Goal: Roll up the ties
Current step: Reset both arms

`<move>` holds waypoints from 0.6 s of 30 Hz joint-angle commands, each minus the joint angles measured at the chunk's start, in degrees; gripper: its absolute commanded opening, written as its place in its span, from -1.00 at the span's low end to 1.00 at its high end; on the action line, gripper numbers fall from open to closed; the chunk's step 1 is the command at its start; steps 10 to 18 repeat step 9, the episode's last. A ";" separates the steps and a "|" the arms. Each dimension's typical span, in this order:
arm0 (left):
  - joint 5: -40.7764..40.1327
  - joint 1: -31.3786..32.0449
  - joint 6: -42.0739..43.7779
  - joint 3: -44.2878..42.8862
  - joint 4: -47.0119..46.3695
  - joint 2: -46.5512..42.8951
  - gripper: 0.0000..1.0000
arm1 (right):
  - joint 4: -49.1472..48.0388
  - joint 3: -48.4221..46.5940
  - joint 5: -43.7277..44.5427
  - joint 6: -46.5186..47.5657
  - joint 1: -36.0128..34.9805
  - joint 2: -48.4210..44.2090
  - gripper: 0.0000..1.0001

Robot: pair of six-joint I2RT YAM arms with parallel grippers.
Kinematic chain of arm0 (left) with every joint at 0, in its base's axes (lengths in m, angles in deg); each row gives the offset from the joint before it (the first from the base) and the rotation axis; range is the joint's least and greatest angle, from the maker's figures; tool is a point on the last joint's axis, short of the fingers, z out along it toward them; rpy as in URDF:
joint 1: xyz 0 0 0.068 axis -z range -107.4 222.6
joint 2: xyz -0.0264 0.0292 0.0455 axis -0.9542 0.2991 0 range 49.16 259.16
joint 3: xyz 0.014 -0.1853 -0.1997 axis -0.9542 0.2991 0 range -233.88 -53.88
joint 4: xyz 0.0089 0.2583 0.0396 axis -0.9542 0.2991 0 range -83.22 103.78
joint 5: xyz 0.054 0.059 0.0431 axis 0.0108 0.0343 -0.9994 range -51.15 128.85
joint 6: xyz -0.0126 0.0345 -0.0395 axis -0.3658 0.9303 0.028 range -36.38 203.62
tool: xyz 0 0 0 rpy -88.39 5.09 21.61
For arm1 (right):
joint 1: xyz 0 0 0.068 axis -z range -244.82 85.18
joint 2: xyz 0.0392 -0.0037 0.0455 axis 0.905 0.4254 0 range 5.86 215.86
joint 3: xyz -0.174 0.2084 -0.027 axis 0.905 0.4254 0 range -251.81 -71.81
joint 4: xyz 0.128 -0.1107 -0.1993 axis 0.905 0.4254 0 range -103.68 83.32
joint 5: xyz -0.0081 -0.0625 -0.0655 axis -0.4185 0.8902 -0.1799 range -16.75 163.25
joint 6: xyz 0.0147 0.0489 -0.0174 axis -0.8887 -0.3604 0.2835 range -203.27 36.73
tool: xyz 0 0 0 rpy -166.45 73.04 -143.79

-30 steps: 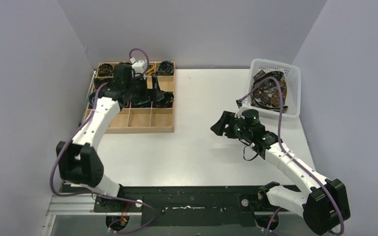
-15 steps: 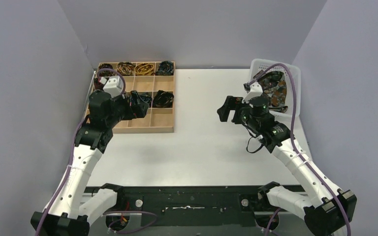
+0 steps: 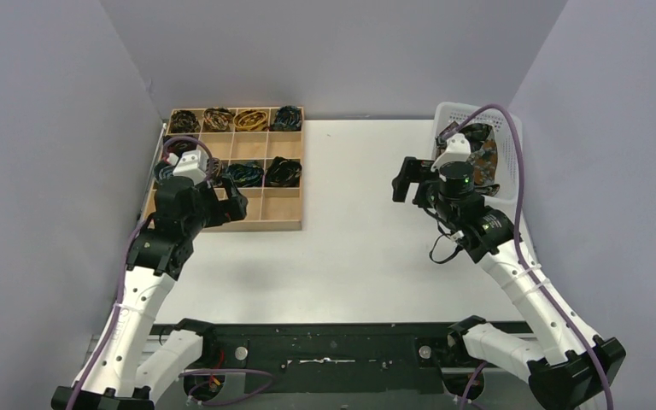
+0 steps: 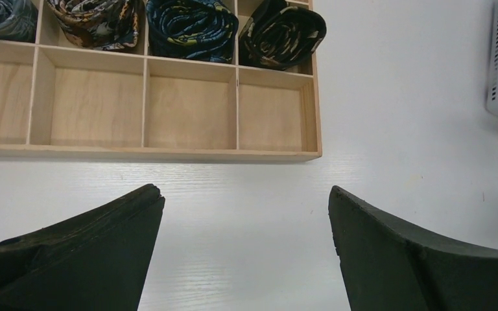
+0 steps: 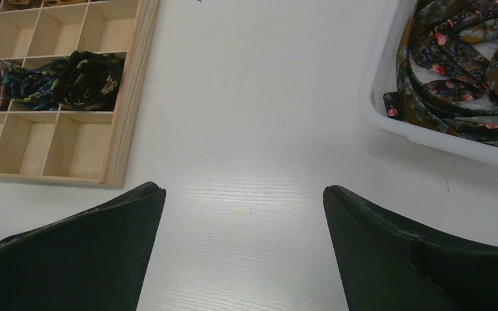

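Though spread wide, both grippers (image 4: 244, 192) (image 5: 244, 188) seem empty

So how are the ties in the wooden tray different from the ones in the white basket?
The tray ties are wound into compact coils; the basket ties lie in a loose heap. The tray ties sit one per compartment of the wooden tray; the basket ties all share the white basket. Both are dark patterned fabric.
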 commanded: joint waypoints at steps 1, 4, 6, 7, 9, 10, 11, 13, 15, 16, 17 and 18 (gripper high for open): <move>-1.02 0.05 0.05 -2.93 0.66 0.82 0.95 | 0.36 -3.46 2.16 1.49 0.38 -1.36 1.00; 0.10 0.09 -0.52 -2.61 0.58 1.28 0.95 | 0.98 -3.80 1.90 1.18 0.40 -1.09 1.00; 0.43 0.02 -0.75 -2.29 0.50 1.37 0.95 | 1.09 -3.59 1.89 1.06 0.36 -1.08 1.00; 0.03 0.01 -1.10 -2.22 0.53 1.38 0.95 | 1.16 -3.62 1.95 0.95 0.36 -1.16 1.00; -0.58 0.01 -1.86 -2.19 0.66 1.19 0.95 | 1.16 -3.41 2.06 0.93 0.37 -1.26 1.00; -0.58 0.01 -1.86 -2.19 0.66 1.19 0.95 | 1.16 -3.41 2.06 0.93 0.37 -1.26 1.00; -0.58 0.01 -1.86 -2.19 0.66 1.19 0.95 | 1.16 -3.41 2.06 0.93 0.37 -1.26 1.00; -0.58 0.01 -1.86 -2.19 0.66 1.19 0.95 | 1.16 -3.41 2.06 0.93 0.37 -1.26 1.00; -0.58 0.01 -1.86 -2.19 0.66 1.19 0.95 | 1.16 -3.41 2.06 0.93 0.37 -1.26 1.00; -0.58 0.01 -1.86 -2.19 0.66 1.19 0.95 | 1.16 -3.41 2.06 0.93 0.37 -1.26 1.00; -0.58 0.01 -1.86 -2.19 0.66 1.19 0.95 | 1.16 -3.41 2.06 0.93 0.37 -1.26 1.00; -0.58 0.01 -1.86 -2.19 0.66 1.19 0.95 | 1.16 -3.41 2.06 0.93 0.37 -1.26 1.00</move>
